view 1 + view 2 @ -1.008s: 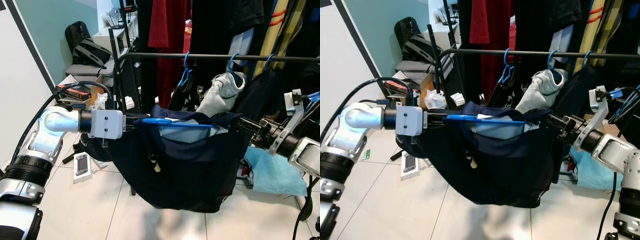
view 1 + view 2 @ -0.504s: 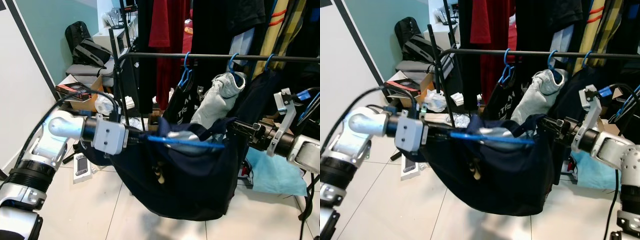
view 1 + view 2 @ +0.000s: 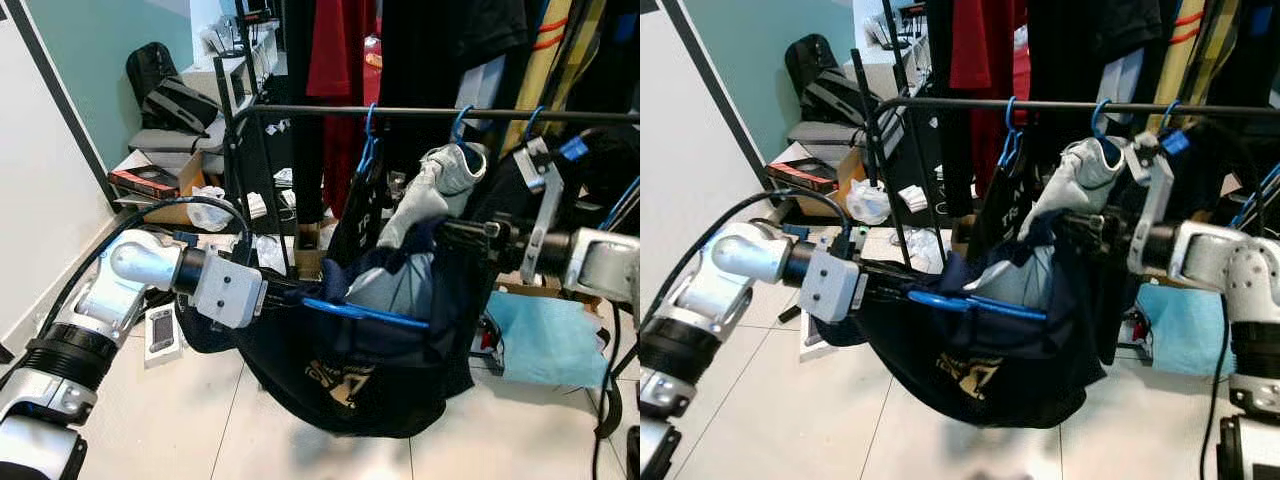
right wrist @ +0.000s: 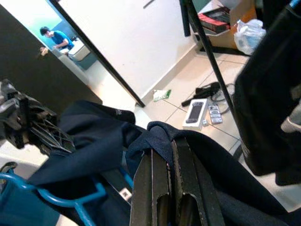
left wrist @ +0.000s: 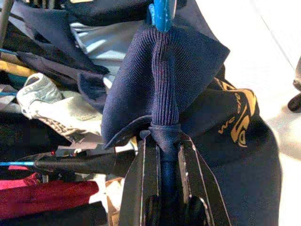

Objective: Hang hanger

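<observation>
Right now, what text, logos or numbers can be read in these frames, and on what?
"WO": the yellow letters legible on the dark shirt in the left wrist view; the rest of that print is cut off by folds.
White print on the black garment hanging from the rail: too blurred to read.
Red and black box by the wall: label too small to read.
No other text is legible.
</observation>
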`<state>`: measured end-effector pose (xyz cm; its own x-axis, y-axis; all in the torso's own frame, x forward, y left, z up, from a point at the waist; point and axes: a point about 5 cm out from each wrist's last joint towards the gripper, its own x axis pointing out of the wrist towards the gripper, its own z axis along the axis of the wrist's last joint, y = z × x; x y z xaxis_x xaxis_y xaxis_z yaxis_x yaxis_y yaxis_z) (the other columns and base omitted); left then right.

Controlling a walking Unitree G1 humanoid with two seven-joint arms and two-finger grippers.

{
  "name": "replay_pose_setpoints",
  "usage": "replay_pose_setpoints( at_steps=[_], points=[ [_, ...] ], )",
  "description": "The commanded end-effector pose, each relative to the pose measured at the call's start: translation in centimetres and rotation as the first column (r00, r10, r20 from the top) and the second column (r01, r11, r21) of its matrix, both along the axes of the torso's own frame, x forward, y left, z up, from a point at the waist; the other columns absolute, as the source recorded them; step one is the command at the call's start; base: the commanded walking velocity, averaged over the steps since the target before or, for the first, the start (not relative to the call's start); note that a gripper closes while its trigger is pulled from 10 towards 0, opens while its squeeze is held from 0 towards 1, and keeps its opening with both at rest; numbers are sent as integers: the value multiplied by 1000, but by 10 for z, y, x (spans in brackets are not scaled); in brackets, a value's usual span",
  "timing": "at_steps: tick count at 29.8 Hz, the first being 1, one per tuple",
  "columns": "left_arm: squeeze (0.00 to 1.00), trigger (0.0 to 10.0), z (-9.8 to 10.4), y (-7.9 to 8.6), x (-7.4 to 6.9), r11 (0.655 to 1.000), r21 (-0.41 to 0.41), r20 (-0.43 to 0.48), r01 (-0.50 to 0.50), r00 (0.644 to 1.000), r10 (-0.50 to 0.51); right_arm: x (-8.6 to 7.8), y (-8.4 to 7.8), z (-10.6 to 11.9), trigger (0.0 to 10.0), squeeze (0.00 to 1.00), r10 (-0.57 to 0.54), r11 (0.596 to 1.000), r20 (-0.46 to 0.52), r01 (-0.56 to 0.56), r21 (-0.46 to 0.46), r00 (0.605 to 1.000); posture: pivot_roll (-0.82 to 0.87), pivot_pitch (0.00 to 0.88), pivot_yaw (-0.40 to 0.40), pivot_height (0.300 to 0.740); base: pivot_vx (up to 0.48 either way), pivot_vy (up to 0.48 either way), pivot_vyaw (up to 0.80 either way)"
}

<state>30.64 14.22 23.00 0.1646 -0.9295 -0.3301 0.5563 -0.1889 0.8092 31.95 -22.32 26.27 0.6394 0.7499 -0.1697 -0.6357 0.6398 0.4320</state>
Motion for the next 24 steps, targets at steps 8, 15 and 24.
replay_pose_setpoints(
  at_steps=[8, 15, 24],
  points=[
    [0, 0, -14, -25, 0, 1000, -24, -5, -17, 1000, 17, 12, 29, 24, 784, 0, 50, 997, 54, -53, 56, 997, -121, 0, 60, 740, 0, 0, 0],
    [0, 0, -26, -3, 22, 951, -6, 33, -308, 951, 308, 23, 25, 14, 10000, 0, -58, 997, 35, 59, -43, 998, -120, 0, 61, 740, 0, 0, 0],
    [0, 0, -28, 3, 26, 925, -22, 2, -379, 925, 379, 26, 26, 13, 10000, 0, -83, 995, 30, 85, -55, 996, -111, 0, 55, 740, 0, 0, 0]
  ],
)
